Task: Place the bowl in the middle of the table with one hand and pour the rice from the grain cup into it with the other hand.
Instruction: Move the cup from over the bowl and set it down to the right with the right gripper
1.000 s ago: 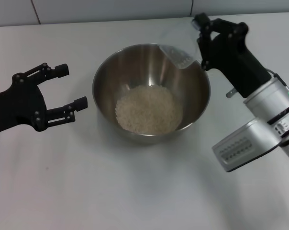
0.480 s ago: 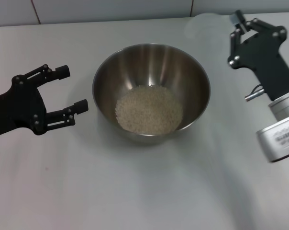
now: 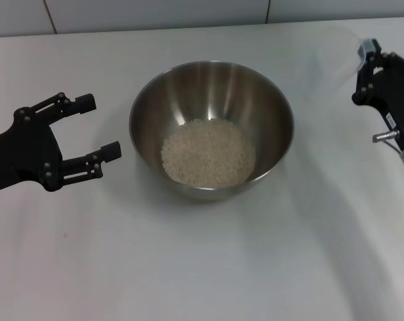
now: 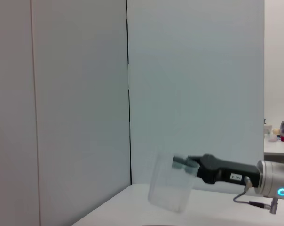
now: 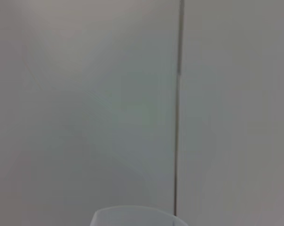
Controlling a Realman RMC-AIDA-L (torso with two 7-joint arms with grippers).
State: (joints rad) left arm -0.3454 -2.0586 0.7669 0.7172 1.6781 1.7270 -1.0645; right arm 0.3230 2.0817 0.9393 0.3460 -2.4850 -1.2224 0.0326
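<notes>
We see the bowl (image 3: 211,127) sitting near the middle of the desk (image 3: 188,267), with the rice (image 3: 209,152) lying in a pale heap at its bottom — so we judge the pour finished. The left gripper (image 3: 88,127) hovers just beside the bowl's left wall, apart from it, its jaws spread wide and grasping nothing; that placement fits a hand that has let the bowl go and leaves it free.

The right gripper (image 3: 368,63) is at the far right edge of the desk, well apart from the bowl. In the left wrist view it holds the grain cup (image 4: 171,186) at the rim, jaws clenched on the clear wall, the cup slightly tilted above the desk and looking empty. The grip at the rim leaves the mouth clear for tipping. In the head view the cup is only a faint pale shape (image 3: 352,50) by the jaws.

What seems left — in our judgement — is to set the cup down away from the bowl.
</notes>
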